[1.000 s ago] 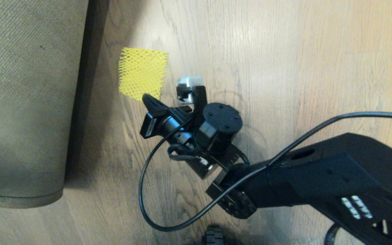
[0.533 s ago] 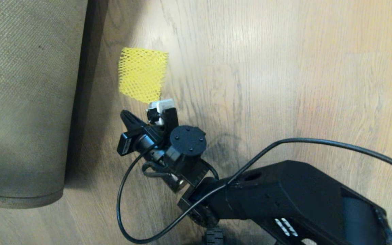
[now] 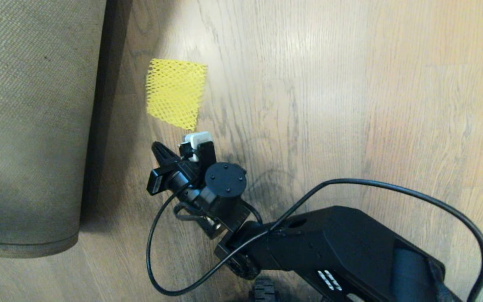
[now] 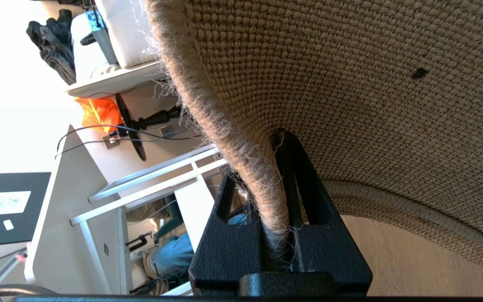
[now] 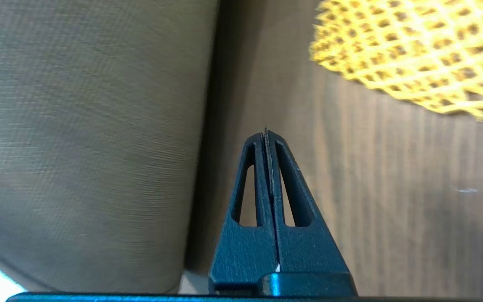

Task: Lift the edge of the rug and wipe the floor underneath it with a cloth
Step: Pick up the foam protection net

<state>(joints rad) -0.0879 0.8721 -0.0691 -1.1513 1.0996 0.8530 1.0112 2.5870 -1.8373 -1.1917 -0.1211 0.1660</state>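
Rug edge [image 4: 241,138] is pinched between the pressed jaws of my left gripper [image 4: 276,176], with the coarse woven backing turned toward the wrist camera and the fringed border running through the grip. In the head view the raised rug [image 3: 27,126] fills the robot's left side, backing up, with a dark band of shadow between it and the exposed floor [image 3: 350,105].

Cloth [image 3: 176,93], the yellow mesh square, lies flat on that exposed floor, just beside the shadow band and apart from the rug. My right gripper [image 3: 159,150] sits near it but not touching; its jaws are pressed together on nothing, as the right wrist view confirms [image 5: 266,138].

Controlling relation: the cloth lies ahead of the right jaws and slightly toward the robot's right of their line. In the right wrist view the mesh [image 5: 413,54] sits off to one side of the fingertip line, not straight ahead. The closed tips currently point at the bare strip between cloth and rug.

I judge that the right arm is the only free arm and the nearer one. Before any grasp I would need to spread the jaws, swing the tips toward the cloth's near corner, and descend onto it. The square has no clear long axis, so approach angle matters little; thin mesh on flat wood may slip out of the jaws.
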